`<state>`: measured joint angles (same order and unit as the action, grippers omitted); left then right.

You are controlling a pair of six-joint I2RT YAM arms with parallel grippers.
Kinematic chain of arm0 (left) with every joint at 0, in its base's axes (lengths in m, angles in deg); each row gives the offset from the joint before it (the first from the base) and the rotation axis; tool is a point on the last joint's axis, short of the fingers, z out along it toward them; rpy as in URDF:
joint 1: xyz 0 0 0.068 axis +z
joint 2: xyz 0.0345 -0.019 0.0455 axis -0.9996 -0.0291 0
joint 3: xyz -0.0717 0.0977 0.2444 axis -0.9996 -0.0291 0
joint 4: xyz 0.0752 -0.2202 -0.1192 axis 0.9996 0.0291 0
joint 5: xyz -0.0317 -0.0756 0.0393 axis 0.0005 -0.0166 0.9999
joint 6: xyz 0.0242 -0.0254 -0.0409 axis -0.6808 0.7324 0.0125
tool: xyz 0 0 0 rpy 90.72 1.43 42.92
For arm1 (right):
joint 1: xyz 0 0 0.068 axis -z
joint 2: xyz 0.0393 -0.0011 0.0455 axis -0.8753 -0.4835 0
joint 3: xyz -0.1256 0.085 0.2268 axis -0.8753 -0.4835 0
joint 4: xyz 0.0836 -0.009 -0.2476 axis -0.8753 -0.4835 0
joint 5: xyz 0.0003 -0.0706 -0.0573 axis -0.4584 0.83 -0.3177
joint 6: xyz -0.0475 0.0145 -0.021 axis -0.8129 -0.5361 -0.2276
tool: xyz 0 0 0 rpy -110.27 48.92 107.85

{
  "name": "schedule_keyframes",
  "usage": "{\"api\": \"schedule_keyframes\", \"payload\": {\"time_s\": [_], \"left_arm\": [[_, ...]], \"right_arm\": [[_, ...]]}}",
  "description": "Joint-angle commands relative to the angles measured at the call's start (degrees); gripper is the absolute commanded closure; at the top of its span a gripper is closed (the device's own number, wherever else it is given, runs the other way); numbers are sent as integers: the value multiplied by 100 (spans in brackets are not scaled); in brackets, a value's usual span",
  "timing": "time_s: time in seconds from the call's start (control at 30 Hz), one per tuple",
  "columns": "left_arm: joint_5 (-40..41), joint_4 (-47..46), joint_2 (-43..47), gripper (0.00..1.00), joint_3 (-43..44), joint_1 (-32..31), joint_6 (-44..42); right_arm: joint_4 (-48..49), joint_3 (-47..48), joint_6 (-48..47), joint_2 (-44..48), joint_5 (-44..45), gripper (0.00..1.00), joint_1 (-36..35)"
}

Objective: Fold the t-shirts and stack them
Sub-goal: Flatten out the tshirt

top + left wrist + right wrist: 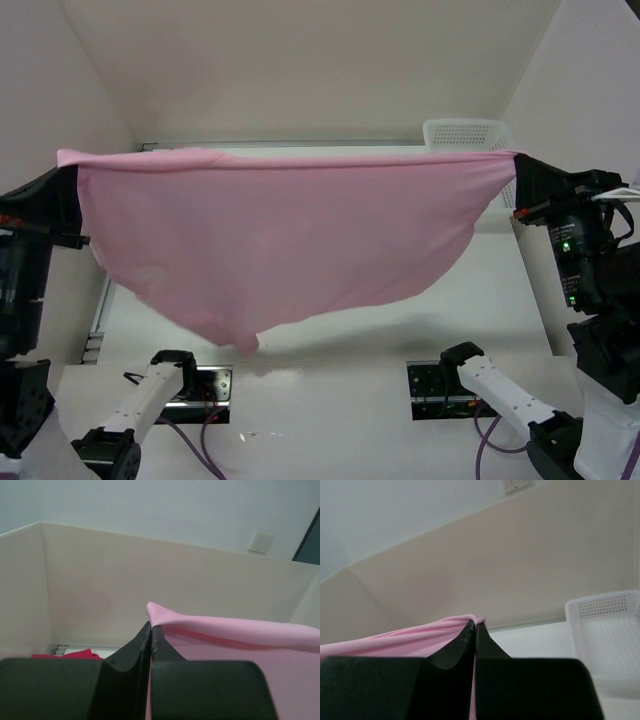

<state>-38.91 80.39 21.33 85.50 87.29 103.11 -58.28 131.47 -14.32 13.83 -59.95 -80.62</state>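
A light pink t-shirt (280,240) hangs stretched wide in the air between both grippers, its lower edge sagging toward the table at the left. My left gripper (68,170) is shut on its left corner; the pink cloth (225,630) runs off to the right of the closed jaws in the left wrist view. My right gripper (515,165) is shut on the right corner; the cloth (410,637) trails left of its jaws. A magenta folded shirt (70,654) shows low at the left in the left wrist view. The blue shirt is hidden.
A white mesh basket (465,133) stands at the back right, also in the right wrist view (610,640). White walls enclose the table on the back and sides. The arm bases (440,385) sit at the near edge.
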Motion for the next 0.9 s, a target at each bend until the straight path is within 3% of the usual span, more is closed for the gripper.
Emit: {"api": "schedule_keyframes", "payload": {"time_s": [0.0,0.2,0.37,0.47,0.63,0.87], "left_arm": [[822,-461,-768,100,-378,25,-181],[717,-1414,-802,100,-2372,25,57],[717,-2007,-983,100,-3898,25,311],[717,-2305,-1249,100,-4588,25,401],[796,-2681,-1935,100,-5062,25,435],[910,-2995,-3144,100,-4706,131,487]], "right_arm": [[298,-755,-40,-547,830,100,28],[1345,-2368,402,-1074,-11,100,28],[2285,-3724,575,-1796,27,100,28],[2620,-3916,628,-2425,0,100,109],[3053,-3796,681,-3417,-87,100,142],[3298,-3030,681,-4909,-69,100,142]]}}
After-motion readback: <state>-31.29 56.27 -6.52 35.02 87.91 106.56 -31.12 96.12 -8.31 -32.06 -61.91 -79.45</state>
